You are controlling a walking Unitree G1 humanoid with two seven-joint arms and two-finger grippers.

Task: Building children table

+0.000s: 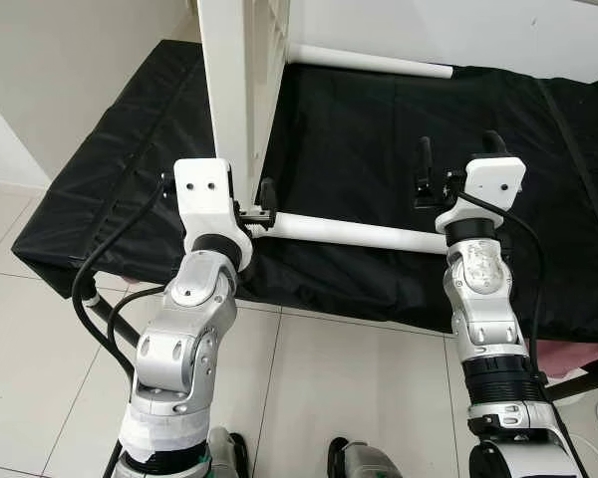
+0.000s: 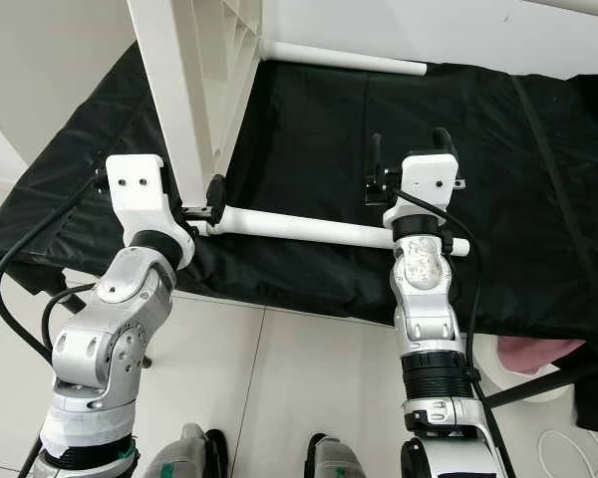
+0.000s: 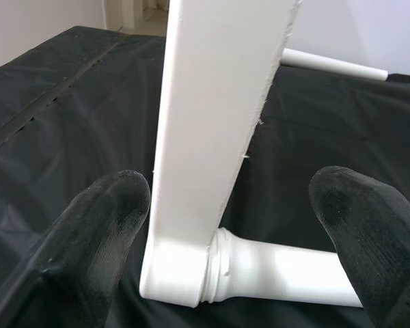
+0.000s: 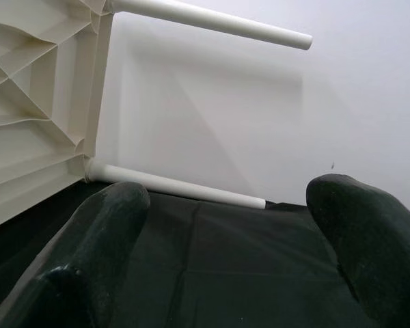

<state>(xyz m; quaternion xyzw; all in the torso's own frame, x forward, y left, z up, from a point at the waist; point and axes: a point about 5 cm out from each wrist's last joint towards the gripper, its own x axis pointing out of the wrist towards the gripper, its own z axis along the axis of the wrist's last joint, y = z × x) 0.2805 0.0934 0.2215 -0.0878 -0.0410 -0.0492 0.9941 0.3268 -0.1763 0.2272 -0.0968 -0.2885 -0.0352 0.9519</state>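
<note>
A white plastic table top [image 1: 241, 80] stands on its edge on a black cloth-covered surface [image 1: 359, 139]. At least three white legs stick out of it sideways: a near leg [image 1: 349, 232] and two far legs [image 1: 369, 62]. My left gripper [image 1: 251, 194] is open and straddles the table top's lower corner [image 3: 212, 137], where the near leg [image 3: 287, 273] joins it. My right gripper [image 1: 458, 154] is open and empty. It hovers above the free end of the near leg and faces the white wall.
The black cloth hangs over the front edge just ahead of my arms. A white wall [image 4: 212, 109] rises behind the surface. Light floor tiles [image 1: 359, 388] lie below. A pink item [image 1: 568, 354] sits at the lower right, beside a dark stand.
</note>
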